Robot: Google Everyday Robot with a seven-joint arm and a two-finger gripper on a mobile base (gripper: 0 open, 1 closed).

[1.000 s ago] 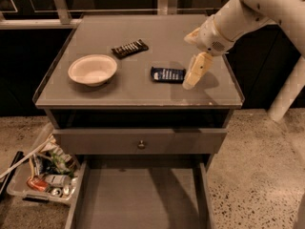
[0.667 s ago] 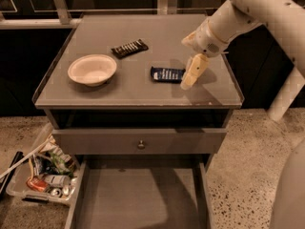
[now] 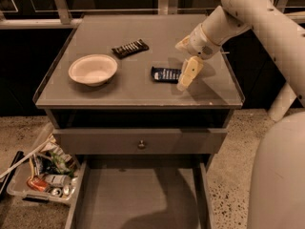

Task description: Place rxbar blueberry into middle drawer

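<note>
Camera view looks down on a smooth, matte grey counter [image 3: 143,92] with a thin raised rim. The rxbar blueberry [image 3: 165,74] lies flat on it, right of centre. It is a small, thin rectangle in a dark blue, slightly glossy wrapper with pale lettering. Its long axis runs left to right across the counter, roughly parallel to the front edge.

The hand [image 3: 184,83], cream-coloured and blocky, hangs tip down from a rounded white arm [image 3: 248,8] that reaches in from the upper right. It sits at the bar's right end, just beside it. Whether it touches the wrapper cannot be told, but it is open.

A second bar [image 3: 130,48] in a black-brown wrapper lies further back and to the left, angled with its right end toward the rear. A shallow, round, off-white bowl [image 3: 93,69] stands upright near the counter's left side, well apart from both bars.

Below the counter is a flat grey front panel [image 3: 95,142] with a small round knob [image 3: 141,144]. Under that the middle drawer [image 3: 138,199] is pulled out, with a plain grey floor and thin, low side walls. On the speckled floor to the left is a clear plastic bin [image 3: 43,180] full of cans and wrappers.
</note>
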